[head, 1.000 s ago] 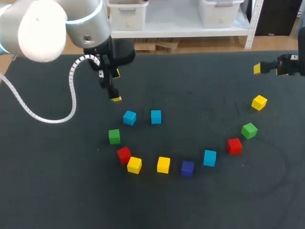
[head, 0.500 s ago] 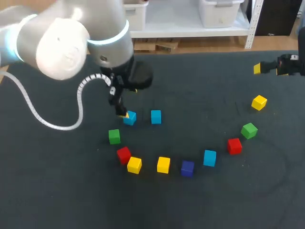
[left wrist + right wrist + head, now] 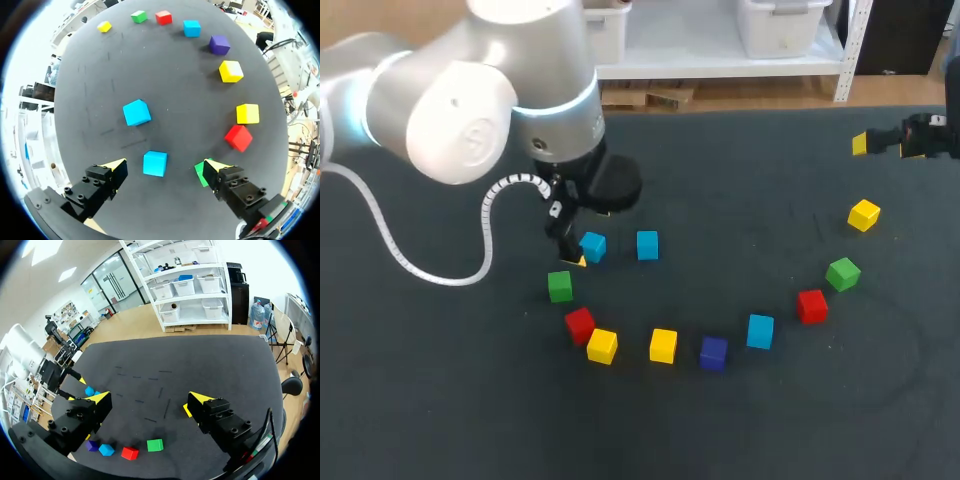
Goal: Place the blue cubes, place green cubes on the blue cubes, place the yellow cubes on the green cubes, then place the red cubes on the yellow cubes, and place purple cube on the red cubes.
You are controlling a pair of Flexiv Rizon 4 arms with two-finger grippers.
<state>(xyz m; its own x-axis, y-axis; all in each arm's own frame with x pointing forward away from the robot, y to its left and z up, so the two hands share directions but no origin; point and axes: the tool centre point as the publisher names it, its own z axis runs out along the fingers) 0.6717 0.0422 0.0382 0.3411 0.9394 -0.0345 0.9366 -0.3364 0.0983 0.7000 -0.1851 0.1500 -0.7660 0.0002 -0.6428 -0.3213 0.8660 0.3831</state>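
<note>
My left gripper (image 3: 587, 243) is open and low over the left blue cube (image 3: 593, 247). In the left wrist view that cube (image 3: 155, 163) lies between the open fingers of the left gripper (image 3: 163, 168), untouched. A second blue cube (image 3: 136, 112) lies just ahead, and a green cube (image 3: 202, 173) lies below and beyond one fingertip. A third blue cube (image 3: 760, 330) lies in the front arc with the purple cube (image 3: 713, 352), two yellow cubes (image 3: 663, 345) and red cubes (image 3: 580, 324). My right gripper (image 3: 882, 145) hangs open and empty at the far right.
All cubes lie singly on the dark mat (image 3: 740, 200). At the right are a yellow cube (image 3: 864, 214), a green cube (image 3: 843, 272) and a red cube (image 3: 811, 305). The right wrist view shows its open gripper (image 3: 149, 400) high above the mat.
My left arm has swung forward and down, bringing its open gripper from behind the cubes to around the left blue cube. The right arm has not moved.
</note>
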